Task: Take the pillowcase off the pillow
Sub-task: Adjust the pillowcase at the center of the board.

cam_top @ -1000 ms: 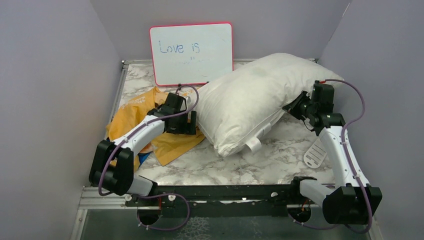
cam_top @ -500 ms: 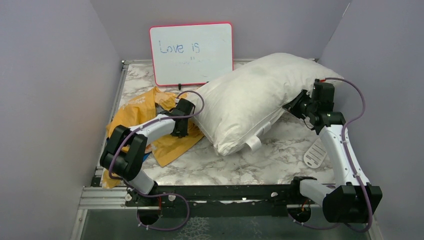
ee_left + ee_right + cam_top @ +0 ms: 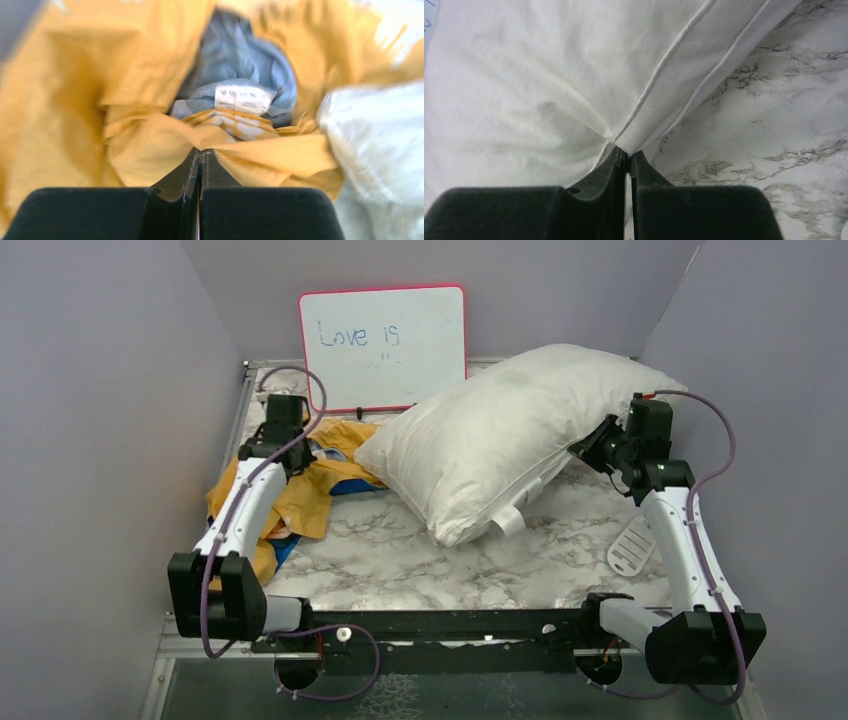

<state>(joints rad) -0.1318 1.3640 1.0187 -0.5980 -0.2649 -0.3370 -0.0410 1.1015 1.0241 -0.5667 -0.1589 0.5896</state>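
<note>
**Cover and Pillow Apart, One in Each Grip**

The left gripper (image 3: pixel 200 152) has its fingers pressed together with barely a slit between them, clamping a bunched yellow fold of the pillowcase (image 3: pixel 145 145). Just past that fold, the blurred wrist view shows the cover's blue face and a white care label (image 3: pixel 245 97). The right gripper (image 3: pixel 628 155) is pinched just as narrowly on the piped seam at the edge of the pillow (image 3: pixel 524 75), with the marble table (image 3: pixel 774 125) well below.

In the overhead view the pillowcase lies crumpled on the table's left side, around the left arm. The pillow fills the middle and right. Its long axis slants from near the table's centre up toward the far right corner, and the right gripper holds it by its near long edge. All of the pillow that shows is bare white, so the cover looks to be off. The cover's nearest folds reach just beside the pillow's left end; whether they touch it or tuck under it cannot be told.

The cover therefore lies to the left of the pillow, and the left arm is the nearer one and already has it. A pull further left, away from the pillow's end, would probably clear any last contact while the right arm anchors the pillow.

Count: one pillowcase, one pillow, one whiteboard (image 3: pixel 383 345) at the back, and one white slotted disc (image 3: pixel 630 545) near the right arm.
</note>
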